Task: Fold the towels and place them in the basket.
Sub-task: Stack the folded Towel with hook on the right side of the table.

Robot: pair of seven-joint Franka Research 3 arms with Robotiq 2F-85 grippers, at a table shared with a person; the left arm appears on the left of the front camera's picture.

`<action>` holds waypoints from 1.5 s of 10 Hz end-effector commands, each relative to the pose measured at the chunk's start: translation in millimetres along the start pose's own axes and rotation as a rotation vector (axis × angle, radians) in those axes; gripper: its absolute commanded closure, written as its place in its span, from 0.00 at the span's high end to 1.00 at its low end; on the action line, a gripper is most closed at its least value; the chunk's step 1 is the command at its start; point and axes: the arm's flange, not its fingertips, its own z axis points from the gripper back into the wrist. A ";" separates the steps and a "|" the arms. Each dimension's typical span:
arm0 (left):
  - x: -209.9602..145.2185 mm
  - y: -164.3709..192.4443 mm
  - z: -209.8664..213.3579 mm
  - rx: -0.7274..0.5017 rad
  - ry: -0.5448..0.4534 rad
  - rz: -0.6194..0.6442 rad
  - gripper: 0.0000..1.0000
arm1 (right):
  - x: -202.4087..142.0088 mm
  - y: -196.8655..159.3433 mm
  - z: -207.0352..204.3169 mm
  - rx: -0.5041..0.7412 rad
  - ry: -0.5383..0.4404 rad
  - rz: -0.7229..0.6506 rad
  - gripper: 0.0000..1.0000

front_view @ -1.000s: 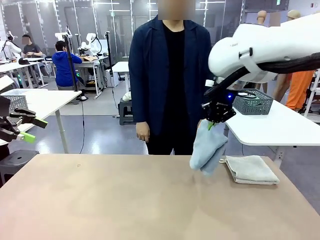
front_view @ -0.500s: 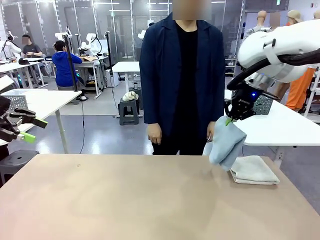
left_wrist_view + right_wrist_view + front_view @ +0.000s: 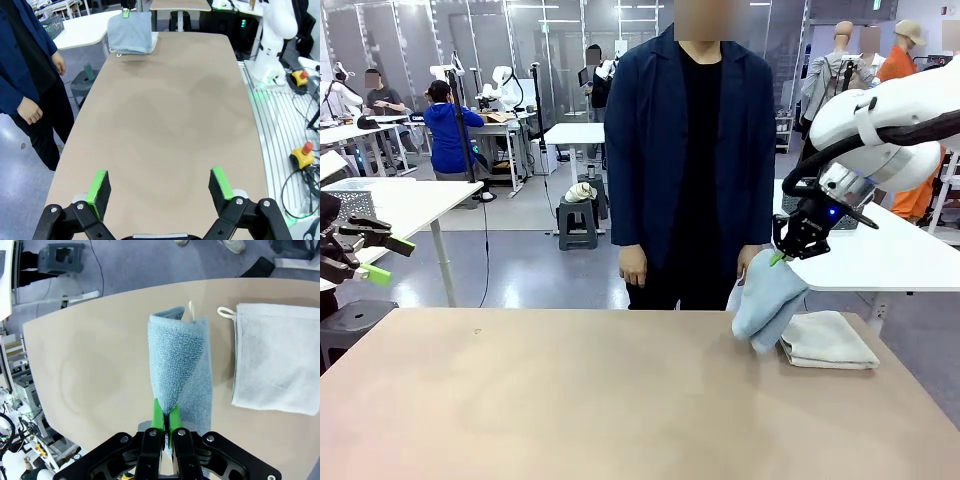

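Nearest the camera in the front view, the tan table (image 3: 570, 400) spreads across the lower frame. At the far left edge, off the table, the left gripper (image 3: 360, 250) hangs with its jaws spread wide apart and nothing between them; the left wrist view shows its green pads (image 3: 98, 186) well separated above the bare tabletop.

Farther back and to the right, the right gripper (image 3: 780, 256) has its jaws pressed together on the top edge of the pale grey-blue towel (image 3: 767, 297), which hangs folded below it, its lower end just above or at the table surface — contact cannot be told. In the right wrist view the pads pinch the towel's fold, and its small loop (image 3: 190, 309) shows at the far end.

Just beside it, on the table's far right corner, lies the cream-white towel (image 3: 825, 340), folded flat, its corner loop (image 3: 225, 312) pointing toward the blue one.

Beyond the table edge stands a person in a dark jacket (image 3: 690, 150), hands down — one hand (image 3: 632, 269) near the hip.
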 end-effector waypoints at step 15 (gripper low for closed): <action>1.9 -0.4 0.6 0.002 -0.007 -0.002 1.00 | 47.7 -157.8 14.2 -0.072 0.042 0.017 0.05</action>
